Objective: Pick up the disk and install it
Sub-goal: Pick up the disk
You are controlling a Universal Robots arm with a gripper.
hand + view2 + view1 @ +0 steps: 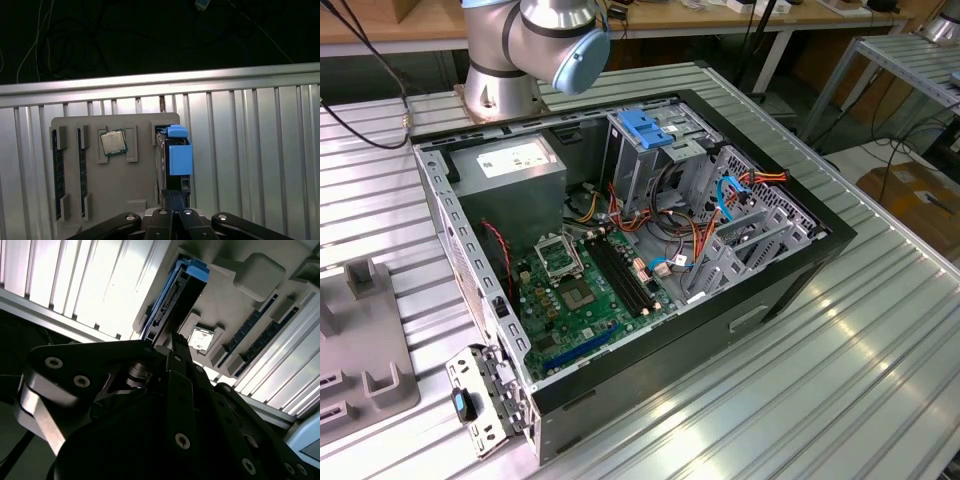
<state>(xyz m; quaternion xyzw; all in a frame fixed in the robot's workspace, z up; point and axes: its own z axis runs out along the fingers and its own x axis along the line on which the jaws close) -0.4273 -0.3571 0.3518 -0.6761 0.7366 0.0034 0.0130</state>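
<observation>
The gripper [172, 194] is hovering right at one end of the disk [180, 156], and it is shut on nothing. The disk is standing on edge in a slot of the grey holder [120, 195], beside a square chip [113, 142]. The holder is lying on the ribbed metal table [250, 160]. In the exterior view, the open computer case [790, 270] is sitting by the arm's base [500, 85].
</observation>
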